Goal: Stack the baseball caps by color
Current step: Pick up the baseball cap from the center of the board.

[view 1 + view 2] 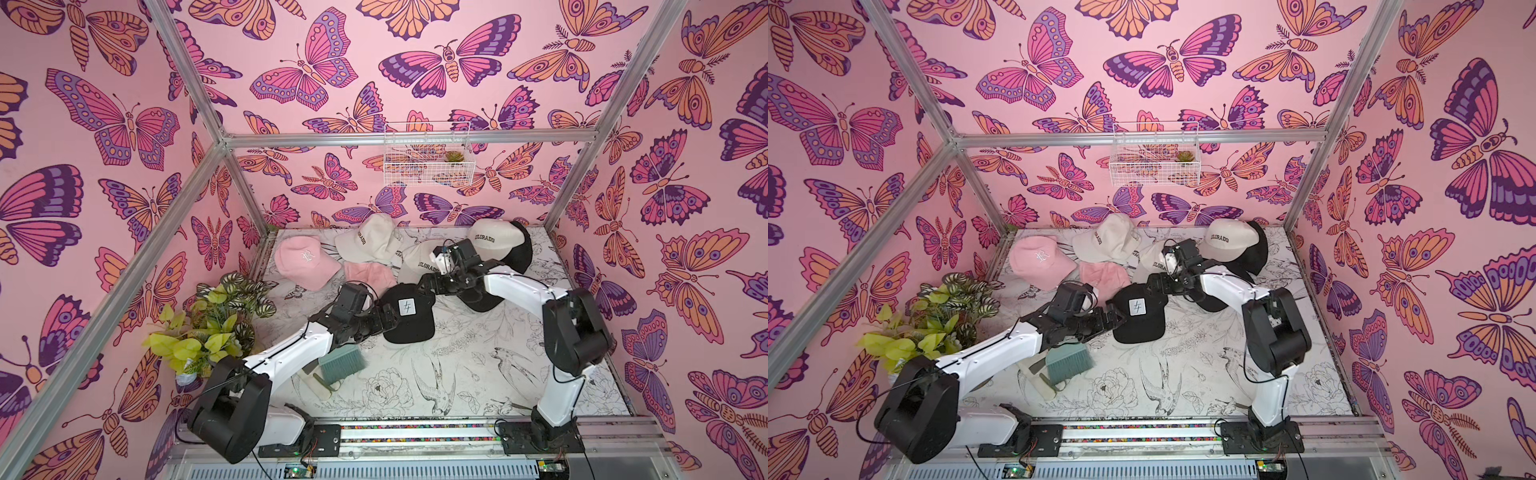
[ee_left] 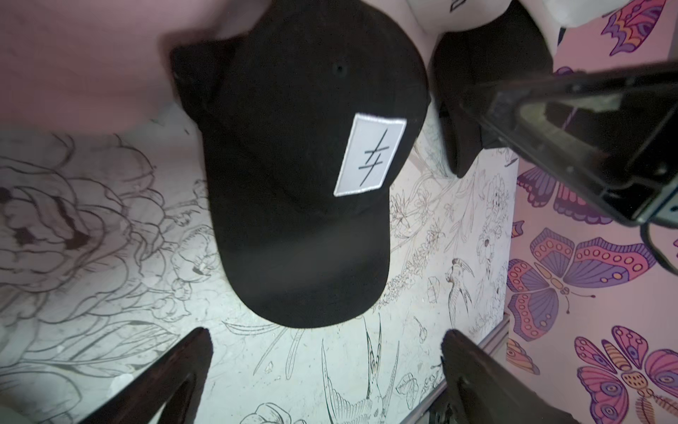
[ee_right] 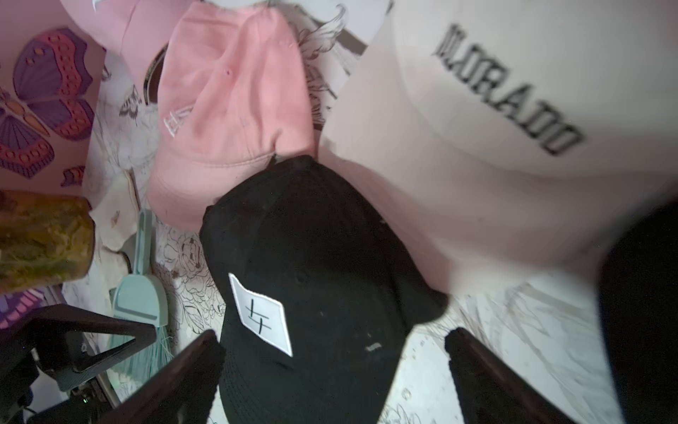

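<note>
A black baseball cap with a white patch (image 1: 409, 313) (image 1: 1140, 313) lies at the middle of the table. My left gripper (image 1: 388, 314) (image 2: 326, 341) is open at its side, with bare table between the fingers. My right gripper (image 1: 424, 285) (image 3: 332, 343) is open and straddles this cap's crown (image 3: 312, 257), not closed on it. Two pink caps (image 1: 305, 259) (image 1: 370, 274) lie at the back left. Cream "COLORADO" caps (image 1: 370, 239) (image 1: 422, 262) sit behind. A third cream cap (image 1: 494, 239) rests on a black cap (image 1: 523, 249). Another black cap (image 1: 482, 301) lies under my right arm.
A teal hand brush (image 1: 343, 363) and a pale wooden handle (image 1: 320, 386) lie by my left arm. A leafy plant (image 1: 212, 324) fills the left edge. A white wire basket (image 1: 428, 162) hangs on the back wall. Butterfly walls close in three sides.
</note>
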Robot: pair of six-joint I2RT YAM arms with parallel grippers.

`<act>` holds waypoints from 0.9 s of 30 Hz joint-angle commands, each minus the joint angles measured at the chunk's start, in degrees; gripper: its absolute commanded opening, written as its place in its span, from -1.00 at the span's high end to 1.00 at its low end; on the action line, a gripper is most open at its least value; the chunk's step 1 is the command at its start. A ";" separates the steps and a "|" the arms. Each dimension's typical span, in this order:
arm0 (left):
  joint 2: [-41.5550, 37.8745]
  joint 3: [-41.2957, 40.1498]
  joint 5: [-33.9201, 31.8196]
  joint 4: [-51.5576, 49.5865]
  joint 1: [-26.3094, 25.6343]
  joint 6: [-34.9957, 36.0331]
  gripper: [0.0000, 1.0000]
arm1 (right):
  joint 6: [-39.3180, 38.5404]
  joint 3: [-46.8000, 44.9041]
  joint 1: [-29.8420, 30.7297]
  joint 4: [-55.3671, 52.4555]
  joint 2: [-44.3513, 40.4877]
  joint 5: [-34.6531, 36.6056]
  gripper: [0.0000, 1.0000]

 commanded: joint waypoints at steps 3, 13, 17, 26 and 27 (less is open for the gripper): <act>0.42 -1.64 3.57 -1.21 -0.16 -0.31 -1.00 | -6.61 8.39 1.64 -7.86 6.79 2.01 -0.98; 2.60 -3.43 4.92 1.64 -0.16 -1.54 -1.00 | -10.48 7.67 2.04 -6.58 9.92 -8.32 -0.98; 4.25 -4.73 5.92 4.87 -0.03 -2.66 -1.00 | -10.96 3.63 2.18 -5.24 7.49 -7.38 -0.67; 5.64 -5.93 7.15 8.84 -0.08 -2.99 -1.00 | -8.40 -4.98 1.92 2.20 -3.02 -10.08 1.00; 5.36 -6.11 7.17 9.32 -0.08 -2.75 -1.00 | -7.58 -5.19 1.68 2.85 -4.36 -9.49 1.00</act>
